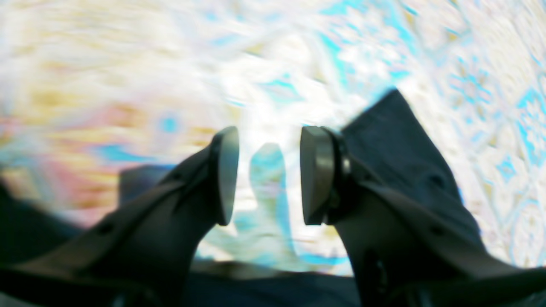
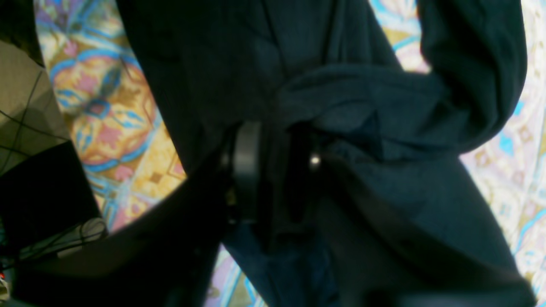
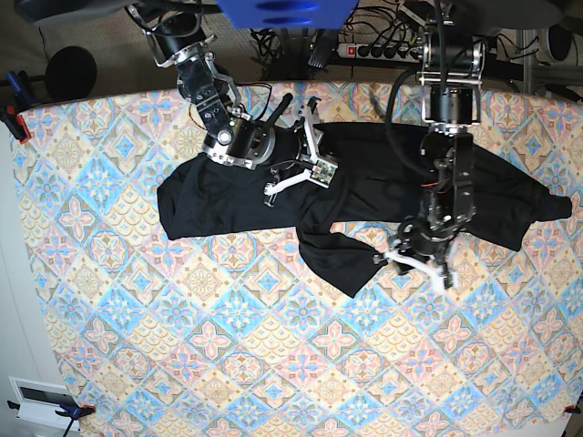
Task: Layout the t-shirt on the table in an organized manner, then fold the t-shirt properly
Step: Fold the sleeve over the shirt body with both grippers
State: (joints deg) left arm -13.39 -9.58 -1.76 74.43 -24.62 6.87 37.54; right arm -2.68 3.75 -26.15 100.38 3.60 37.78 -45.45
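Note:
The black t-shirt (image 3: pixel 228 196) lies spread and crumpled across the far half of the patterned table (image 3: pixel 228 319), one sleeve reaching the right edge. My right gripper (image 3: pixel 301 168) sits over its middle, by the collar. In the right wrist view the jaws of this gripper (image 2: pixel 277 170) stand apart, with bunched black cloth (image 2: pixel 384 106) lying loose between and over them. My left gripper (image 3: pixel 414 264) hovers at the shirt's near hem. Up close, the left gripper (image 1: pixel 268 175) is open with only table pattern between its pads. Black fabric (image 1: pixel 396 140) lies behind its right finger.
A power strip and cables (image 3: pixel 383 50) lie off the table's near left corner. Clamps (image 3: pixel 14 118) hold the cloth at the table's corners. Off the table's edge, the right wrist view shows floor, a dark box (image 2: pixel 42 192) and wires.

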